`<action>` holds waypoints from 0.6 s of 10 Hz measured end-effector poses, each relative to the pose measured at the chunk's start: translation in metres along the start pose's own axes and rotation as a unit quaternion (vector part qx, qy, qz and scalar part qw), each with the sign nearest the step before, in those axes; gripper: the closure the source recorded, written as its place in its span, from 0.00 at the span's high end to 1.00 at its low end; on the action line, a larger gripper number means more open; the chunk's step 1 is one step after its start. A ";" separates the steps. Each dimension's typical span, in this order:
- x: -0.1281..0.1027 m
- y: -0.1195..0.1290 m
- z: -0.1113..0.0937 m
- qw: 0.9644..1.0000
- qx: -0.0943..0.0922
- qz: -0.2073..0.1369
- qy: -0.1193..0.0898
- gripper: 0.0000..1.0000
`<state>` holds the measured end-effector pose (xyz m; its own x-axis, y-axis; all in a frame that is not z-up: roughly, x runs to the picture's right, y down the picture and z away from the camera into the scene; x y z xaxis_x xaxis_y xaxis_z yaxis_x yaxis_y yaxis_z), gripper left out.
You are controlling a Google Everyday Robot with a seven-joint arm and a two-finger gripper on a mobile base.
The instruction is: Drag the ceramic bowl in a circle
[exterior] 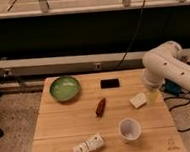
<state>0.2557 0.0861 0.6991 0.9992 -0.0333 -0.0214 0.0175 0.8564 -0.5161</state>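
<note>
Over at the far left corner of the wooden surface [58, 129] I see the ceramic bowl [65, 88]. It is green, round and shallow, and it sits flat. My fingers [151, 95] are well apart from it, all the way over at the right edge of the surface. They point down from the big white arm [168, 66], in the camera view just beside a small white block [138, 100]. The fingers are spread wide and have hold of nothing. Between the bowl and the fingers lie a flat black thing [109, 82] near the far edge and a small red-brown thing [100, 107] near the middle.

Two things here could hold stuff. Inside the bowl I see only its pale green bottom. The white cup [129, 129] stands upright near the front, closer to the fingers than the bowl is. I look down into it and see only white.

Some things are hard for me to make out. A white thing with dark marks [87, 147] lies on its side at the front left, and I cannot tell what it is. I cannot name the red-brown thing either. The arm is cut off at the right side of the camera view. The tips of the fingers blur into the edge of the surface, so I cannot tell if they touch it.
</note>
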 end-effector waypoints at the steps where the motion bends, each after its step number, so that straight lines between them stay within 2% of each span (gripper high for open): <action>1: -0.001 -0.003 0.000 1.000 0.004 -0.006 0.003 0.80; 4: -0.032 -0.016 -0.001 1.000 0.010 -0.026 -0.003 0.80; 6: -0.035 -0.021 -0.002 0.999 0.014 -0.036 -0.002 0.80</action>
<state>0.2200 0.0681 0.7095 0.9954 -0.0934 0.0193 0.0908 0.8663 -0.4911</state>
